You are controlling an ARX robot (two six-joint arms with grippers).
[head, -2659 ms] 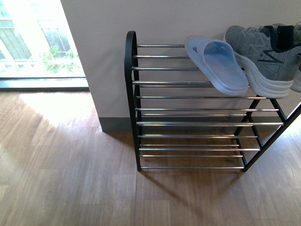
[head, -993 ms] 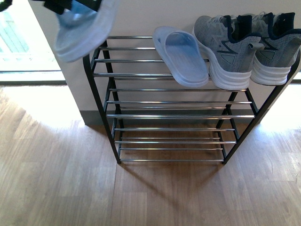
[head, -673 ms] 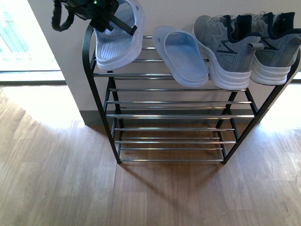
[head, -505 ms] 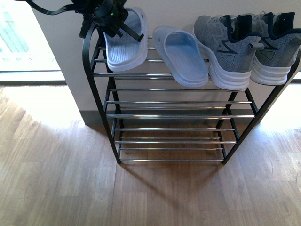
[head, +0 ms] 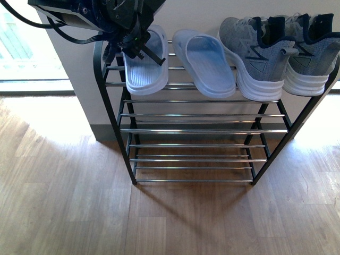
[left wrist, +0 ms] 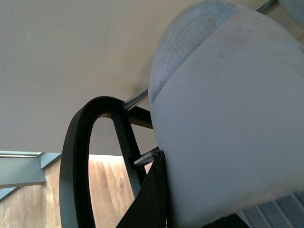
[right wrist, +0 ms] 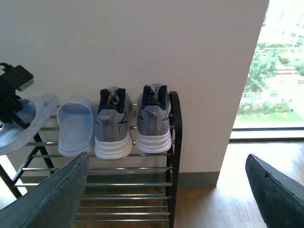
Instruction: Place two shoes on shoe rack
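We see the held slide at the left end of the top tier of the shoe rack, its long axis running from the wall toward the front bars, at an angle to the second slide just beside it on that tier. The left gripper pinches the slide at its strap, so the shoe lies directly beneath and in front of the pincer; the toe end appears to rest on the chrome bars while the heel end looks slightly raised, though we cannot tell whether the whole sole is seated. In the left wrist view the slide's pale strap fills most of the frame, with the rack's black end loop close alongside. We judge that the coming move turns on this narrow gap: the slide sits between the loop at the rack's left edge and its partner, and the fingers must part and lift without dragging the shoe off the bars. Farther along the tier, toward the right edge, stand the grey sneakers, upright, toes forward and touching each other. The right gripper is well apart from the rack, its jaws spread wide with nothing between them, facing the rack's right end. The left arm is plainly the nearer one. The lower tiers carry nothing that we can see, and the wooden floor lies below.
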